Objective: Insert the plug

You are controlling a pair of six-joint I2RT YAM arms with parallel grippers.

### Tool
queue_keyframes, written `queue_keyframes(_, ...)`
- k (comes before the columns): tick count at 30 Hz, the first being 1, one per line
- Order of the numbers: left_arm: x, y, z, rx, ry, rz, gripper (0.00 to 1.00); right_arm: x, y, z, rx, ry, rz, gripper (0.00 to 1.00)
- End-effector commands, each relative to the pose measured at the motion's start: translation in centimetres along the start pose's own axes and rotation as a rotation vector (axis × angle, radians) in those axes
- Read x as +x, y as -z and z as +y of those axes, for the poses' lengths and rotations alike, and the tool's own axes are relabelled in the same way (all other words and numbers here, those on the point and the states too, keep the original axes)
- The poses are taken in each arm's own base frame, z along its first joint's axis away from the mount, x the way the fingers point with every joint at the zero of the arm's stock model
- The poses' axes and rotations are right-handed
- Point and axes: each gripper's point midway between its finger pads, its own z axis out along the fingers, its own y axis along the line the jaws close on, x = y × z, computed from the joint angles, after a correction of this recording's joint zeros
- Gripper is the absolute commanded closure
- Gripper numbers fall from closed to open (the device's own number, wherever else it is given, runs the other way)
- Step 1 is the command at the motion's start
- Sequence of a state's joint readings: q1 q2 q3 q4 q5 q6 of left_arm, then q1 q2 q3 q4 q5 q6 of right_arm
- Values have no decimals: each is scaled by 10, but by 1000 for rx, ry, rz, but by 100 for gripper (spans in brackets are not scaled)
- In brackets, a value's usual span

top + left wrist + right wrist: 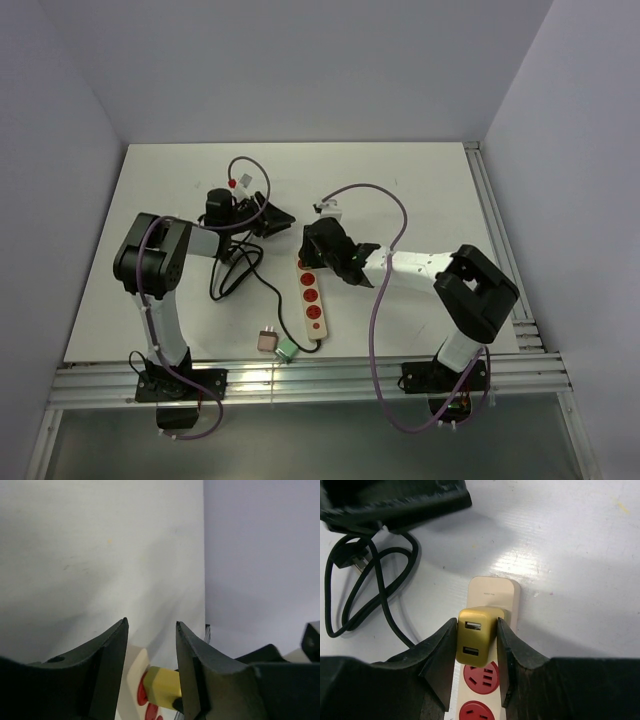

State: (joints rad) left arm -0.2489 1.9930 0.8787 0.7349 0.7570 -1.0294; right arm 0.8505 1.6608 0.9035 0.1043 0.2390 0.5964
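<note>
A cream power strip (313,300) with red sockets lies mid-table. My right gripper (328,256) is shut on a yellow two-port USB plug (475,641), one finger on each side. It holds the plug upright on the strip's far socket (492,596). My right gripper (476,625) hides the plug's prongs, so how deep they sit cannot be told. My left gripper (270,218) is open and empty, just beyond the strip's far end. In the left wrist view the yellow plug (162,685) shows between the open fingers of my left gripper (151,625), against a red socket of the strip (134,666).
The strip's black cable (235,265) coils left of the strip, also in the right wrist view (375,587). A pink plug (267,340) and a green plug (287,349) lie near the front edge. White walls enclose the table.
</note>
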Motion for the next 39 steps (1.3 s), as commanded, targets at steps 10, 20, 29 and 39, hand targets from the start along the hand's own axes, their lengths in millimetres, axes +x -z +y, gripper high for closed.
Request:
queue_keyframes(10,-33,50,-110,104,-167,-164,51,-4,8,-32,117,138,140,31)
queue_keyframes(20,-10,118,-95,-179,-216,-305,46,-68,68,-8,83,87,33,23)
queue_keyframes(29,66,160,-54,-468,-268,-206,50,-25,142,-13,84,-29,99,27)
queue_keyframes(39,177,152,-47,-505,-274,-9,52,-10,189,-32,-8,-122,55,27)
